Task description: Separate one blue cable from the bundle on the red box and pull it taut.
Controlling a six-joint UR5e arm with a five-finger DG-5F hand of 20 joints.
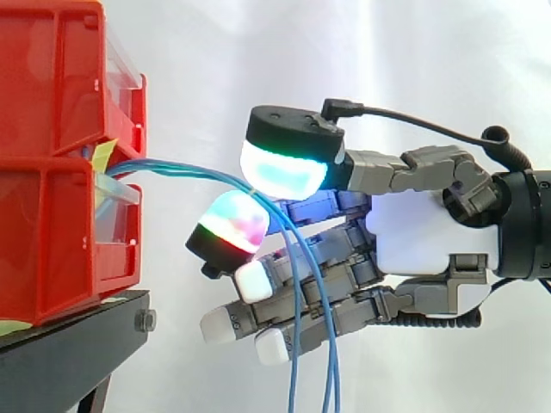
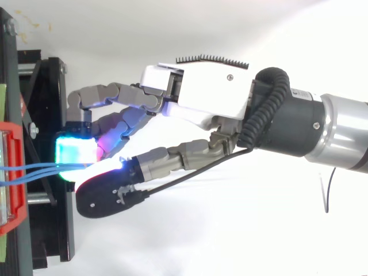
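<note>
Several blue cables [image 1: 172, 169] come out between the two stacked red bins [image 1: 52, 86], arc to the right and hang slack, dropping past the lower edge of the side view. My hand [image 1: 422, 232] reaches in from the right at the height of the arc. Its thumb pad, glowing cyan, sits on top of the cables and a finger pad, glowing magenta and green, sits right beneath, not yet pinching them. The other fingers stretch out below, behind the hanging strands. From above, the blue cables [image 2: 29, 169] run from the red bin [image 2: 14, 172] under the pads of the hand [image 2: 207, 98].
The bins stand on a black stand [image 1: 69, 353] at the left, with a yellow tag [image 1: 102, 155] where the cables leave. A white curtain hangs behind. A thin black lead [image 2: 329, 190] dangles under the arm's wrist.
</note>
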